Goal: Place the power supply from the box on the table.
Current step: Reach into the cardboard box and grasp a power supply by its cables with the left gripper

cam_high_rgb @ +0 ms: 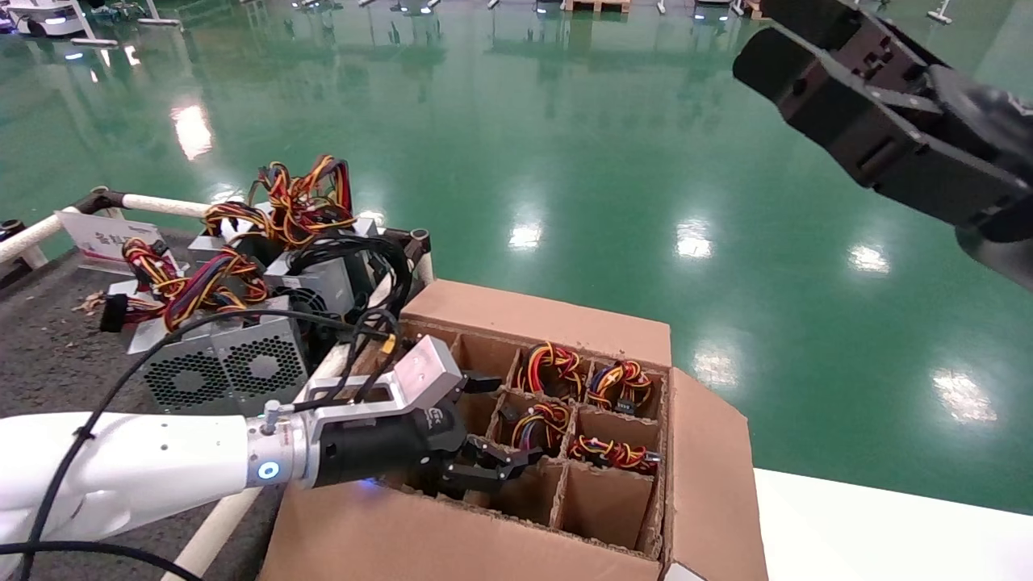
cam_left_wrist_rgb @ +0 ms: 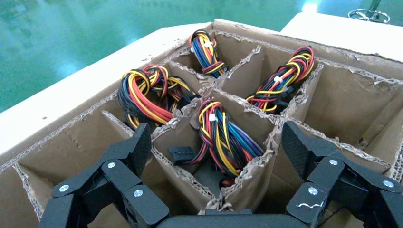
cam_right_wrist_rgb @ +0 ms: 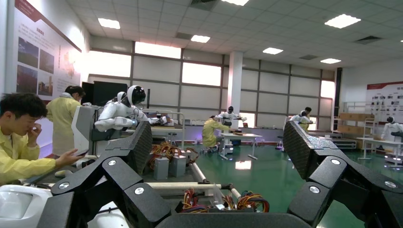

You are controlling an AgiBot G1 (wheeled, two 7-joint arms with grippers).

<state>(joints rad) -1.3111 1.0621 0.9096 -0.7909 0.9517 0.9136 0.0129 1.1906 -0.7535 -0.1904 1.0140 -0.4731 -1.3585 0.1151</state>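
Observation:
The box [cam_high_rgb: 533, 315] is a brown carton with divider cells, several of them holding a power supply that shows mainly as a bundle of coloured wires. My left gripper [cam_high_rgb: 492, 466] is open and low over the cells on the box's table side. In the left wrist view its fingers [cam_left_wrist_rgb: 141, 142] straddle the nearest cell, where the power supply [cam_left_wrist_rgb: 223, 142] [cam_high_rgb: 537, 424] sits with its red, yellow and blue wires on top. Nothing is gripped. My right gripper [cam_high_rgb: 763, 36] is open with nothing between its fingers and is raised high at the far right. The table [cam_high_rgb: 48, 355] lies left of the box.
Grey fan-grilled units [cam_high_rgb: 234, 363] with tangled wires are piled on the table beside the box, inside the white tube rail [cam_high_rgb: 161, 206]. Other wire bundles [cam_left_wrist_rgb: 147, 95] [cam_left_wrist_rgb: 285, 85] fill neighbouring cells. A smooth white surface [cam_high_rgb: 888, 524] lies right of the box, with green floor beyond.

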